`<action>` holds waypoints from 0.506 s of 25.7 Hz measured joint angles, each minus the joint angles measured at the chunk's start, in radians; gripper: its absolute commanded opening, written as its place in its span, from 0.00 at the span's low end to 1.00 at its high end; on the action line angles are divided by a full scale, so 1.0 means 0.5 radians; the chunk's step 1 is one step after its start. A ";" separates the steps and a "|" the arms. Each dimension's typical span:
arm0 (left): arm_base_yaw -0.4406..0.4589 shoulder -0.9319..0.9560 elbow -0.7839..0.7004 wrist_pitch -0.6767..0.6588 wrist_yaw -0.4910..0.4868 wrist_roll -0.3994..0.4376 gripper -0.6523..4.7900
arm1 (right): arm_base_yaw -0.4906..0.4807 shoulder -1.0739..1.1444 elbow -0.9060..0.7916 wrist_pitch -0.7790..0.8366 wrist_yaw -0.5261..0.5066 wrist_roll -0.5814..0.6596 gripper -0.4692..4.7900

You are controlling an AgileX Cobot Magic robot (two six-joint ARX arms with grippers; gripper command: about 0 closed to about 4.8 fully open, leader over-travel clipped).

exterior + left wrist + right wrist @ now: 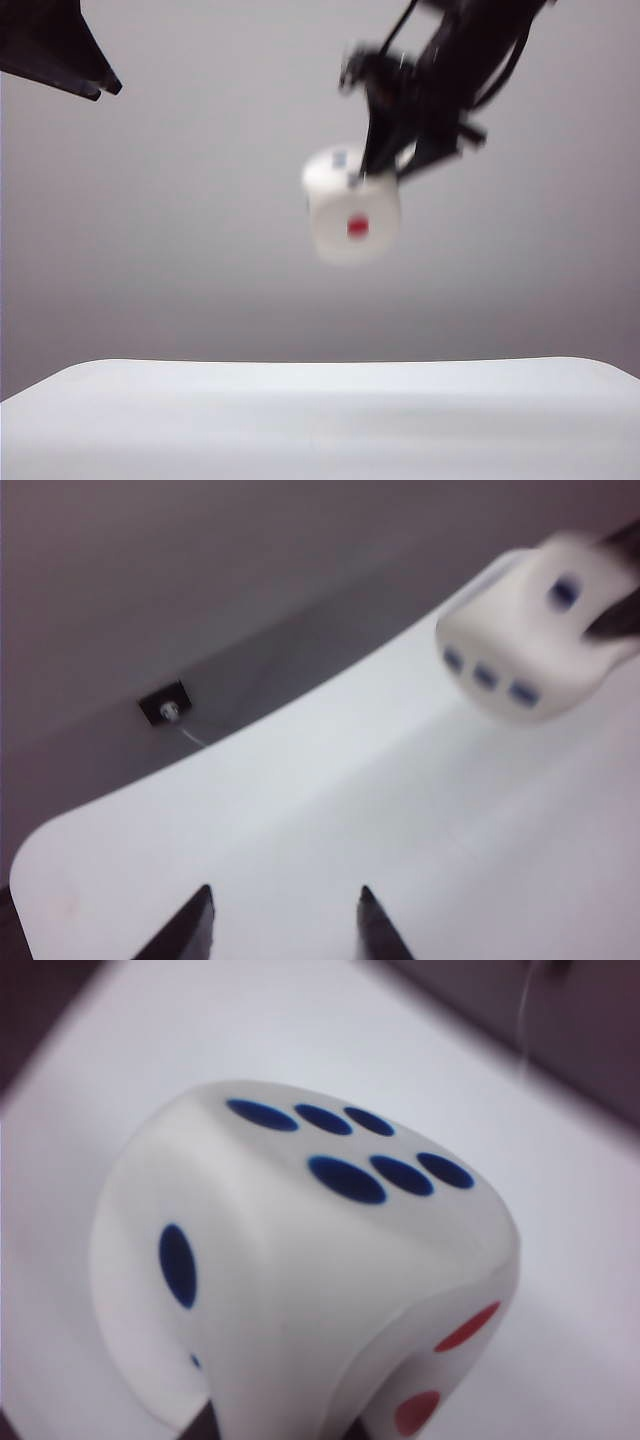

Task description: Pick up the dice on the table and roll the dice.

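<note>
Exterior view shows the dice high in the air, well above the table, which fills the lower part of the picture toward six o'clock. The white cube is blurred and hangs at about one o'clock from the middle of the picture, with its single red pip facing the camera and a blue pip on its upper face. The right gripper comes down from the one o'clock corner, and its dark fingers reach onto the top and side of the cube, pinching it. The right wrist view is filled by the dice: six blue pips on the face at the top, blue pips on a side face, red pips on another, with the white table far behind it. The left gripper sits up in the eleven o'clock corner of the exterior view, well apart from the cube. In the left wrist view its two dark fingertips stand spread, the left gripper holding nothing, and the dice floats at two o'clock above the table.
</note>
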 measured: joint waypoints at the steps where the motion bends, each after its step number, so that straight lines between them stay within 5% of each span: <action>1: 0.000 0.000 0.000 0.043 -0.001 -0.035 0.46 | -0.001 -0.146 0.001 0.081 -0.014 -0.010 1.00; 5: 0.000 0.000 0.000 0.145 0.142 -0.068 0.46 | 0.003 -0.681 0.012 0.412 -0.020 -0.022 1.00; 13: -0.001 0.000 0.000 0.188 0.362 -0.154 0.46 | 0.003 -1.057 0.018 0.242 0.154 -0.037 1.00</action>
